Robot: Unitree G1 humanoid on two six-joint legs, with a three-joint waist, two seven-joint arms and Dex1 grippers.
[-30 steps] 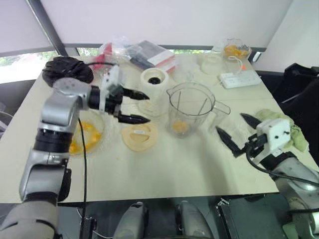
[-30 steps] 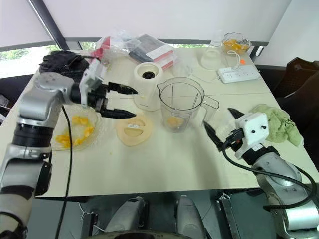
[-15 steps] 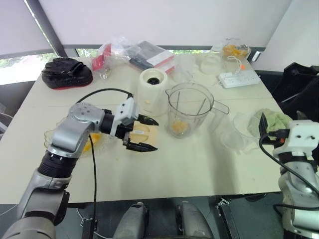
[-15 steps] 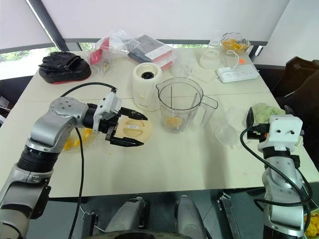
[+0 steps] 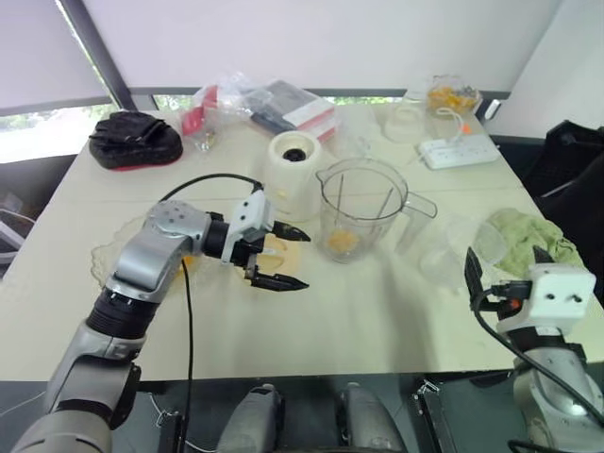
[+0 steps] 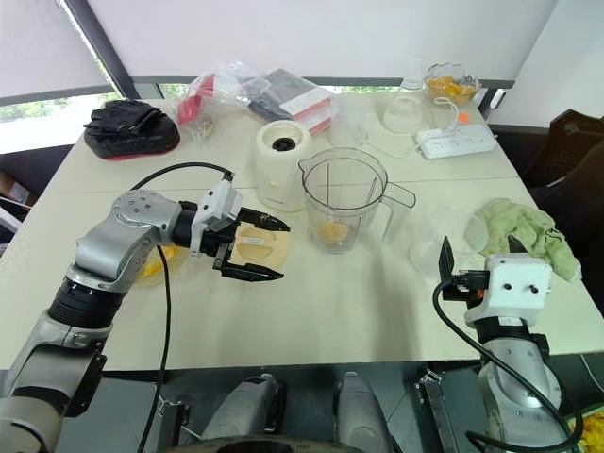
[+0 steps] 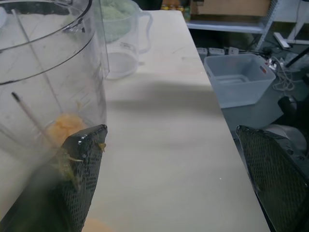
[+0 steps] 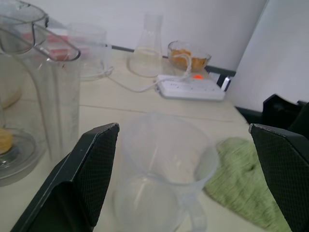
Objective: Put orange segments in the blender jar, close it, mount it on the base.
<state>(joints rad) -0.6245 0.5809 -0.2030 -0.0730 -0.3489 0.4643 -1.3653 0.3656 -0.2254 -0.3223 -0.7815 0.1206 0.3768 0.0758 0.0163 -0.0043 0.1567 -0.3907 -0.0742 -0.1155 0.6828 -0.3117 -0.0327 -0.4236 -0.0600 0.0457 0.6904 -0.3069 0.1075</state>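
l gripper [image 6: 283, 250] fingers wide apart over the flat lid [image 6: 253, 245], jar [image 6: 342, 203] just to its right; r gripper [image 8: 183, 128] also apart, well off, so l arm's nearer

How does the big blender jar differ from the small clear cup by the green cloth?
The blender jar is taller and wider than the clear cup. The jar holds an orange segment at its bottom; the cup looks empty. Both are clear, upright and handled.

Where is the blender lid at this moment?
Head views: the cream lid lies flat on the table, left of the blender jar and in front of the white base, framed by the open left gripper.
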